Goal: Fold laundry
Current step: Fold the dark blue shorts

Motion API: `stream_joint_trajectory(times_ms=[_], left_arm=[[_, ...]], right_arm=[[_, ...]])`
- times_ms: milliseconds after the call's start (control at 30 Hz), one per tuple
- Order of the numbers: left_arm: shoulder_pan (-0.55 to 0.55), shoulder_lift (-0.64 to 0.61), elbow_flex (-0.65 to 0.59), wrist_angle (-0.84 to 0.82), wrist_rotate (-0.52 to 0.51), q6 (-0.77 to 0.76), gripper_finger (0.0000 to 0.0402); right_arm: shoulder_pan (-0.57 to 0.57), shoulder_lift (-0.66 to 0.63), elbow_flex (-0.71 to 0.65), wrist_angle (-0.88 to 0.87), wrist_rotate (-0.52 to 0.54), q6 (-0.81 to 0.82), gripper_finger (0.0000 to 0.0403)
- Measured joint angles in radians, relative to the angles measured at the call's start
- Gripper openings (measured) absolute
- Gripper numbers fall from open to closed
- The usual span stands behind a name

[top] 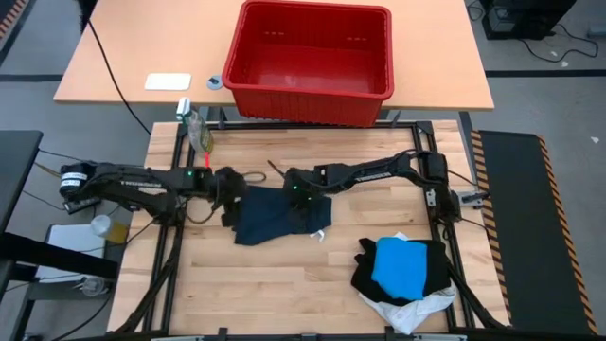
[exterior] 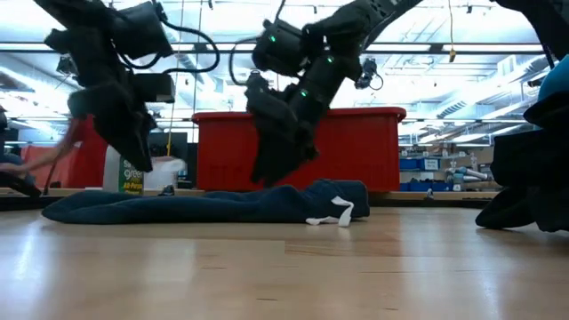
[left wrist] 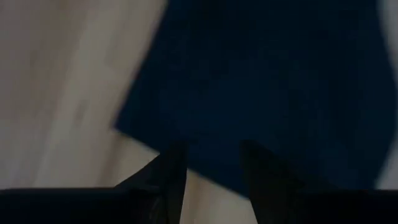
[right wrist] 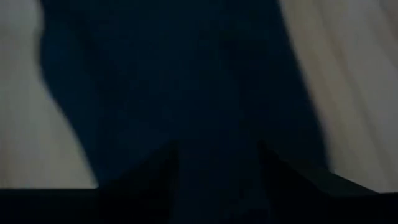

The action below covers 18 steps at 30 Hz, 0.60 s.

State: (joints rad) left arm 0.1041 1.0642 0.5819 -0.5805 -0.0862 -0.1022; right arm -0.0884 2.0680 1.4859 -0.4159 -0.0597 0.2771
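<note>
Left gripper [left wrist: 211,171]: jaws spread, nothing between them, poised above the left edge of the dark navy garment [top: 275,216]. In the low view this gripper [exterior: 133,142] hangs clear of the cloth.

Right gripper [right wrist: 217,158]: jaws spread, positioned over the far right part of the same garment. In the low view its fingertips [exterior: 267,169] sit just above the fabric; contact cannot be determined.

The navy garment lies flat near the centre of the wooden table [top: 275,284], with a small white tag [exterior: 338,213] at its near right edge.

A pile sits at the near right corner: a bright blue garment [top: 402,265] on a black garment [top: 365,275], over a white garment [top: 412,311].

A red basket [top: 312,62] stands on the far table.
</note>
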Motion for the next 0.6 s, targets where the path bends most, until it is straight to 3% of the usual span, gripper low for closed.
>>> stream_joint_trajectory(times_ms=[133,300,600], left_arm=[[0.095,0.013,0.001,0.057,0.022,0.032,0.015],[0.18,0.07,0.0,0.074,0.122,0.107,0.015],[0.195,0.185,-0.001,0.083,0.171,0.228,0.015]], right_arm=[[-0.017,-0.055,-0.062,0.016,0.017,-0.081,0.0211],[-0.02,-0.132,-0.167,0.118,0.029,-0.142,0.0208],[-0.047,-0.203,-0.323,0.165,-0.002,-0.12,0.0207]])
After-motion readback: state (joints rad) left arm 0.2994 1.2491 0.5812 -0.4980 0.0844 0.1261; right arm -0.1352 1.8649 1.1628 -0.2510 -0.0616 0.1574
